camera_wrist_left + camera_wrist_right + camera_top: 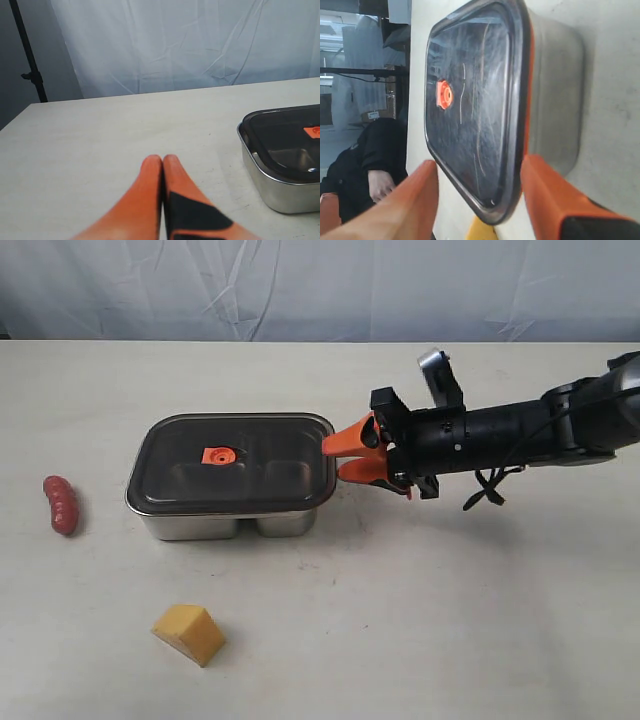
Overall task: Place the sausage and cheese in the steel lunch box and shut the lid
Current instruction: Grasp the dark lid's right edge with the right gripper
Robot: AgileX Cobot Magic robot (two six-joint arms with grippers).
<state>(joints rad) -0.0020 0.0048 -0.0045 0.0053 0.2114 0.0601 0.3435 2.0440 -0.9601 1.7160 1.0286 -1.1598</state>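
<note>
At the right end of the steel lunch box (230,523), the right gripper (333,463) holds its orange fingers spread on either side of the rim of the lid (260,460) with a gap showing. This is judged a set-up to lift the lid, since it sits on the box while the sausage (61,504) lies on the table (450,620) to the left and the cheese (189,633) in front. The left gripper (162,161) waits beside the box, fingers pressed together on nothing; no brand, label or writing is legible, only an orange valve tab (217,455).
</note>
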